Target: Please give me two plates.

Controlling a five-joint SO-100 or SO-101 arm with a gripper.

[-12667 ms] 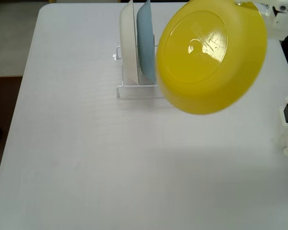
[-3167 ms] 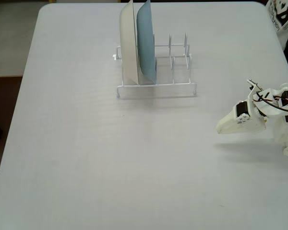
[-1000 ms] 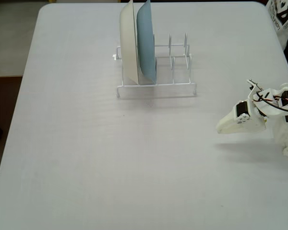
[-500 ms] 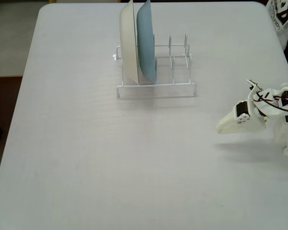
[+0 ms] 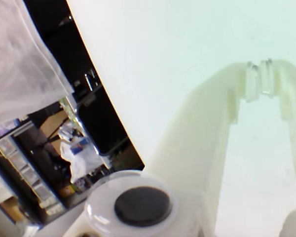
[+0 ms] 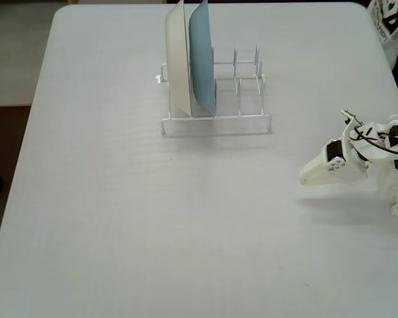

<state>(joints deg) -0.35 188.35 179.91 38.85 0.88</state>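
The two plates are out of view in the wrist view. My gripper point(image 6: 304, 177) rests low over the right side of the white table point(image 6: 119, 218), pointing left, well clear of the rack. In the wrist view the gripper point(image 5: 259, 81) is shut, its pale fingertips meeting with nothing between them, above bare table surface.
A white wire rack point(image 6: 245, 120) stands at the back middle. A cream-white plate point(image 6: 178, 63) and a light blue plate point(image 6: 202, 63) stand upright in its left slots; the right slots hold nothing. The table's edge and a dark room show at the wrist view's left.
Over the last three seconds nothing has moved. About 13 s ago a yellow plate was held up at the upper right; it is gone and the arm is folded down.
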